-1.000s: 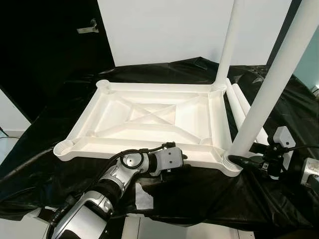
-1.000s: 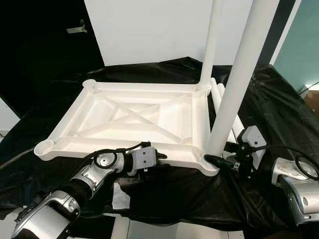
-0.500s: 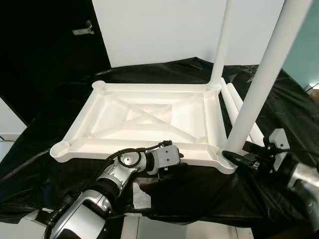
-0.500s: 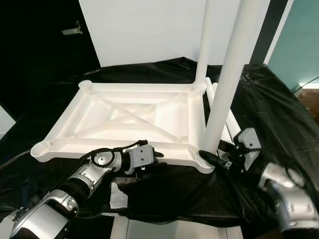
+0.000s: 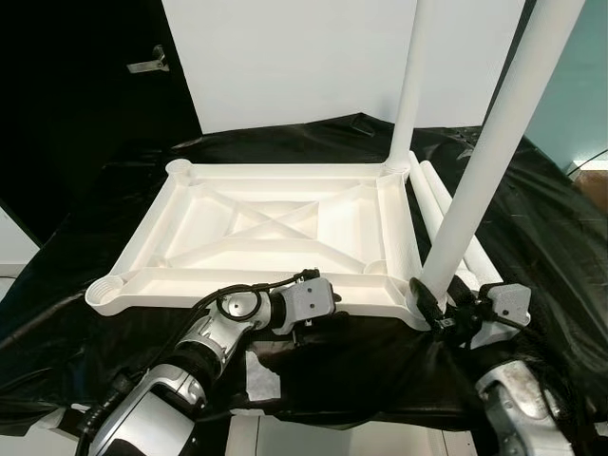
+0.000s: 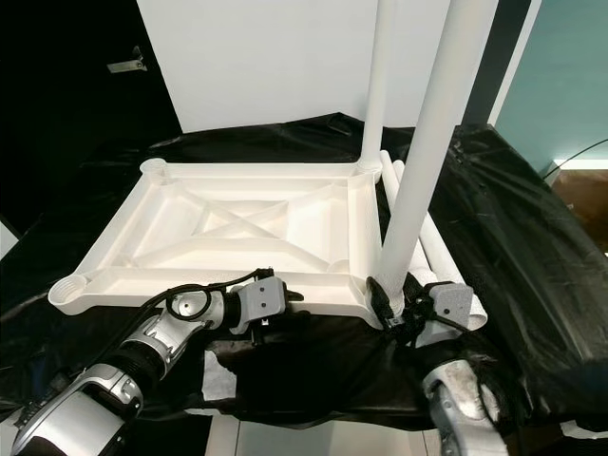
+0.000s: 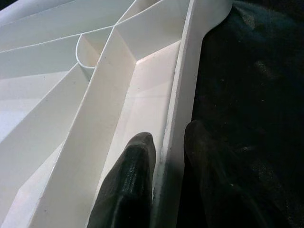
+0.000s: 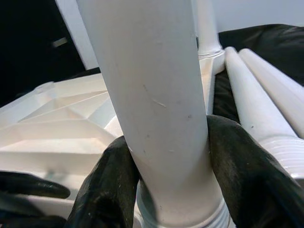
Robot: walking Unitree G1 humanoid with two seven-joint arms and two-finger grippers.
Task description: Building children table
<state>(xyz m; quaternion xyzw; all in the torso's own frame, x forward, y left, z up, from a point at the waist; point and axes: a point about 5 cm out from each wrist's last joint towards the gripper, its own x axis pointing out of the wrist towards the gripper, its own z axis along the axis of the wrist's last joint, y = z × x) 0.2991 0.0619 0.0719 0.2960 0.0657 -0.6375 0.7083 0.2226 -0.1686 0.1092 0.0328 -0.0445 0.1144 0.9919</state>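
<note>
My right gripper (image 8: pixel 164 156) stayed clamped low on the near leg (image 5: pixel 484 171), which still stood upright in its corner socket, so threading looked nearly done. My left gripper (image 7: pixel 164 156) pinched the upturned tabletop (image 5: pixel 275 228) rim, on the black-covered table (image 5: pixel 85 237).

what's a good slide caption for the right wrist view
Right gripper clasps a white table leg just above its threaded base at the upturned tabletop's corner.

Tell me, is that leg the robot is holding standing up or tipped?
Standing up. The near leg stands upright in its corner socket on the tabletop, while the right gripper clasps its base.
</note>
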